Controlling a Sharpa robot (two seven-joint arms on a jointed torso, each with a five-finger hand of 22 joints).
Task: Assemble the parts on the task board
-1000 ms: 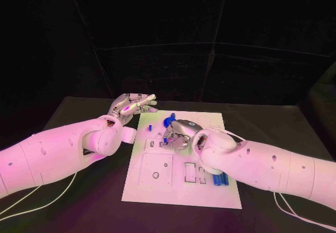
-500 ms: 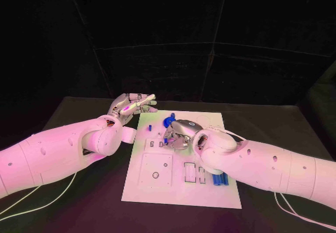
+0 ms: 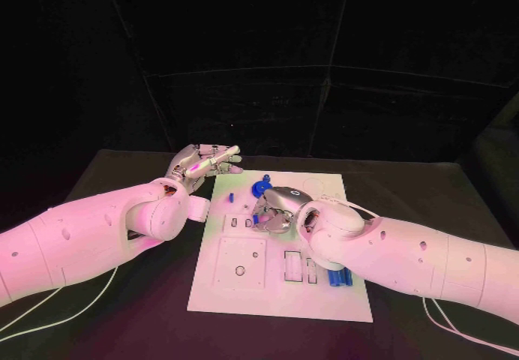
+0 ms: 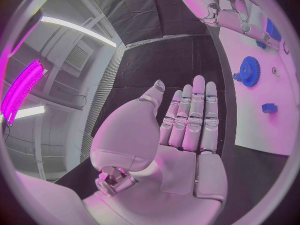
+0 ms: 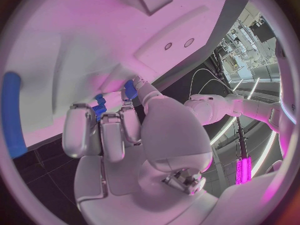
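On the left we see the left hand (image 3: 201, 160) raised over the black table (image 3: 130, 225), just off the far-left corner of the board (image 3: 325, 300). In its wrist view the left hand (image 4: 169, 150) lies flat, palm bare, fingers (image 4: 199, 110) straight and side by side with the thumb a little apart; it holds nothing.

Moving right, the white board lies in the middle of the table, long side running away from us. Near its far-left part a small blue peg (image 3: 230, 197) stands up. Just beyond it, toward the far edge, a blue gear (image 3: 263, 184) sits on the board; the left wrist view shows the same gear (image 4: 249, 71) flat on the white plate, with a small blue piece (image 4: 269, 107) well apart from it.

Next comes the right hand (image 3: 279, 208), bent down over the board's far middle, right beside the gear. In its wrist view the right hand (image 5: 125, 130) has its fingers (image 5: 80, 130) curled together, and a small blue part (image 5: 99, 106) is pinched at their tips, well above the board (image 5: 125, 40). Another bit of blue (image 5: 130, 89) shows by the thumb; we cannot tell whether it belongs to the same part.

Farthest right, blue pieces (image 3: 340, 278) lie on the board beside the right forearm, near its right edge.
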